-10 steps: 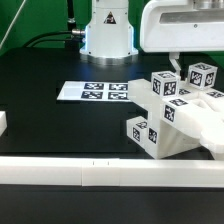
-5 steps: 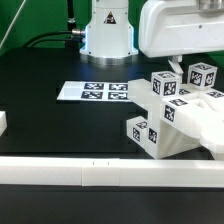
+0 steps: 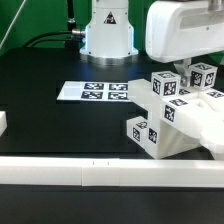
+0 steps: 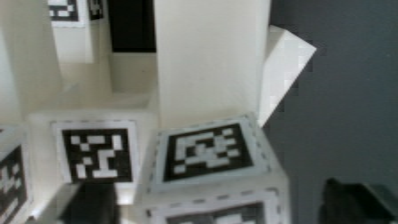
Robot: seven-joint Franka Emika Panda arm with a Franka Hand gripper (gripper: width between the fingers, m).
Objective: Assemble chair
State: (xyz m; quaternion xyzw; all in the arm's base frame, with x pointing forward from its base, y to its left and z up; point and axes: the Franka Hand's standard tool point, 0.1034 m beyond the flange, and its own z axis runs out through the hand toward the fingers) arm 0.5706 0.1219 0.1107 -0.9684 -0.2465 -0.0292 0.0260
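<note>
On the exterior view's left, the marker board (image 3: 92,92) lies flat on the black table (image 3: 45,125). Right of it stands the chair (image 3: 172,118), a cluster of white tagged blocks. My gripper (image 4: 214,205) hangs just above its top block; my fingers do not grip it.

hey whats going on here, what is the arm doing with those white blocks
A robot arm is putting a small chair together from white plastic parts with black-and-white tags. The parts stand clustered on the black table at the exterior view's right, and the arm hangs right over them. The wrist view looks closely down on a tagged, cube-ended piece. The pincer is open and holds nothing. The marker board lies flat nearby.
</note>
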